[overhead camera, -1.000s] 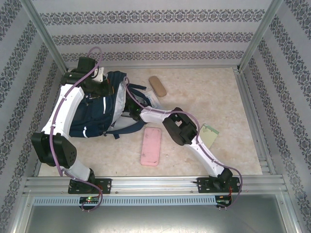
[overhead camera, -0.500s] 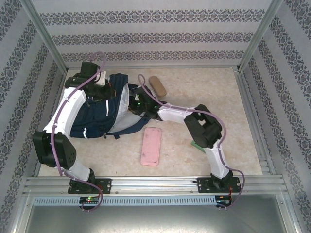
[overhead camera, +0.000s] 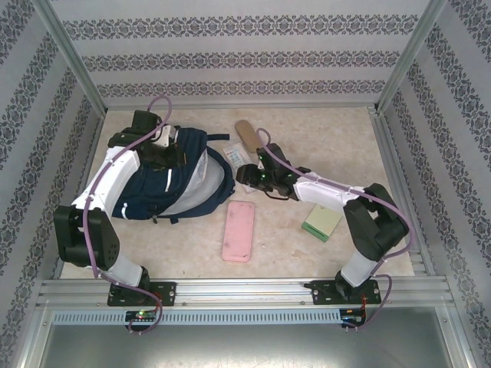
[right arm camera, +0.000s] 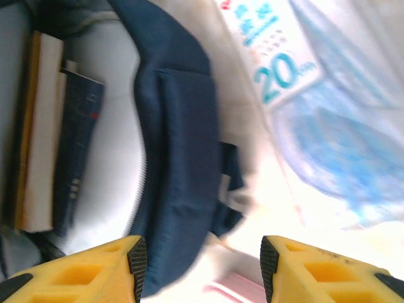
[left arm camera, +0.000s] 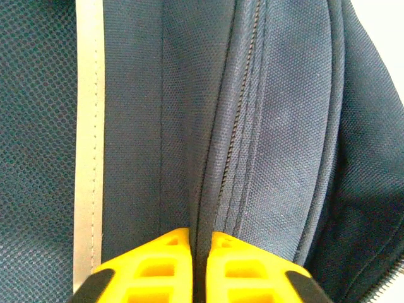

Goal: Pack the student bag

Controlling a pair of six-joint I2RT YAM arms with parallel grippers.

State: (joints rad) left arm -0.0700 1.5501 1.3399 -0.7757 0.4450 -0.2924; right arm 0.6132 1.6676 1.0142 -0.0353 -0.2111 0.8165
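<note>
As I look from above, the student bag (overhead camera: 165,188) lies at nine o'clock on the table (overhead camera: 345,153); my left claw (left arm camera: 199,237), narrow, pinches its seam fold; my right claw (right arm camera: 202,252) gapes wide at its three o'clock.

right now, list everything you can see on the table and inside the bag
student bag: one, navy with pale strips, lying on the left of the table, mouth toward the middle
books: at least two, one cream-edged and one navy, inside the bag's mouth
plastic packet: one, clear with blue print, beside the bag's mouth
flat case: one, pink, near the middle, in front of the bag
oblong case: one, tan, far side of the table
notepad: one, pale green, right of the pink case
table: one, beige marbled
left fingers: two, yellow, closed on a fold of the bag by its zip
right fingers: two, yellow, apart, at the bag's mouth
</note>
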